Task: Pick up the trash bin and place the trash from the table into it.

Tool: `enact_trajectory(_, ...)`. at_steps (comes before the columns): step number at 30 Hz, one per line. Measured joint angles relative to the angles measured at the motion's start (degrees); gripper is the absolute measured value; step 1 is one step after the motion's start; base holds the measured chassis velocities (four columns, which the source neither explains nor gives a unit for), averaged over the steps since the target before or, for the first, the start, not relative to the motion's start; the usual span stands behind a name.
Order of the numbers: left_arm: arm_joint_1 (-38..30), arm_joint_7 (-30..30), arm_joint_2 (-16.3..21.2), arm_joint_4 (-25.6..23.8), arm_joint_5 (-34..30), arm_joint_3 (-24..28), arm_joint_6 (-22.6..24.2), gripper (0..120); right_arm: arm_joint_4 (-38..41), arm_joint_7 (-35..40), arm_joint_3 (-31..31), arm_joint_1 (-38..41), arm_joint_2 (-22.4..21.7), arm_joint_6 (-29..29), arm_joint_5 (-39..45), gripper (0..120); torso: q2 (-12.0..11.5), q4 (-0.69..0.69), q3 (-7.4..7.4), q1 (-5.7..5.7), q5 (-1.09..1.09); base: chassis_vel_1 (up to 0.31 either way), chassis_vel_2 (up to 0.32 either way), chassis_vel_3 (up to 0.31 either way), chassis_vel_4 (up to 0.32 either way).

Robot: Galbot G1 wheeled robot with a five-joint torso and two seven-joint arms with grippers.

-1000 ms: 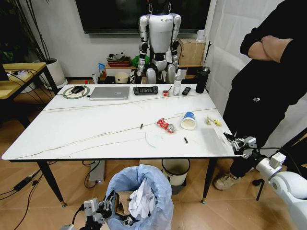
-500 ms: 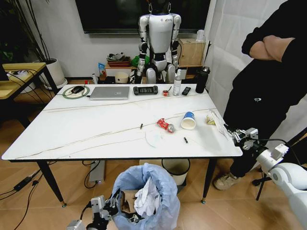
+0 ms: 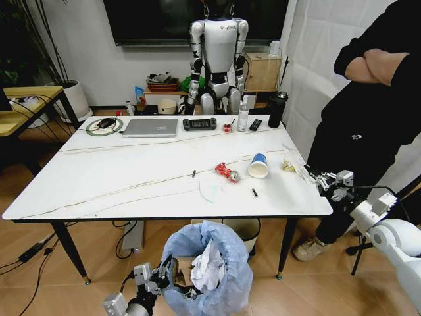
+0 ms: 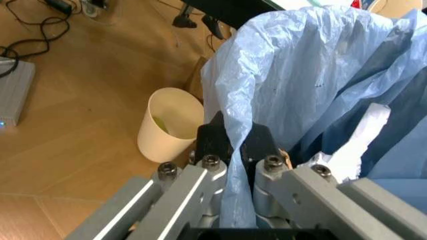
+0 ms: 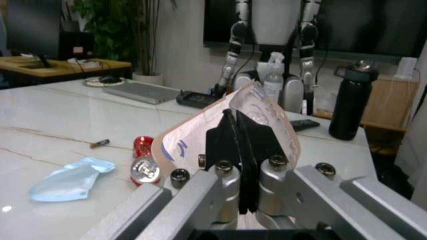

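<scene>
Light-blue plastic of the trash bin [image 3: 209,270] bulges just below the near edge of the bench [image 3: 131,178], and since a second ago this bin has come a little more to the right under that edge, carried by the left gripper [image 3: 161,280]. The jaws of this gripper are closed on the bag at the bin's rim; in the left wrist view the blue film [image 4: 300,90] runs between the two pads. Crumpled white paper [image 3: 209,262] and some brown cardboard already lie inside the bin. At the bench's right edge the right gripper [image 3: 320,181] has its jaws closed on a flat transparent wrapper [image 5: 257,112], which now stands lifted off the marble top, a bit higher than before. I judge this piece is picked and must next travel to the bin. On the bench, left of this gripper, lie the blue-and-white paper cup [image 3: 258,166], the crushed red can [image 3: 227,172], a pale blue scrap [image 3: 212,191] and small yellow litter [image 3: 289,164].
</scene>
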Motion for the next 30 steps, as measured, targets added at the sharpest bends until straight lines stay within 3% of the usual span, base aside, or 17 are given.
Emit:
enact_trajectory(15, 0.6, -0.1, -0.8, -0.1, 0.0, -0.3, 0.1, 0, 10.5, -1.8, -0.4, -6.4, -2.1, 0.9, 5.6, 0, 0.0, 0.0, 0.0, -0.01, 0.01, 0.0, 0.0, 0.0, 0.0)
enact_trajectory(30, 1.4, 0.0, -2.0, -0.4, 1.0, -0.8, 0.1, 0, 23.0, -6.4, -13.1, -6.7, -5.3, 1.8, 9.1, 0, 0.0, 0.0, -0.01, -0.01, -0.01, 0.0, 0.0, 0.0, 0.0)
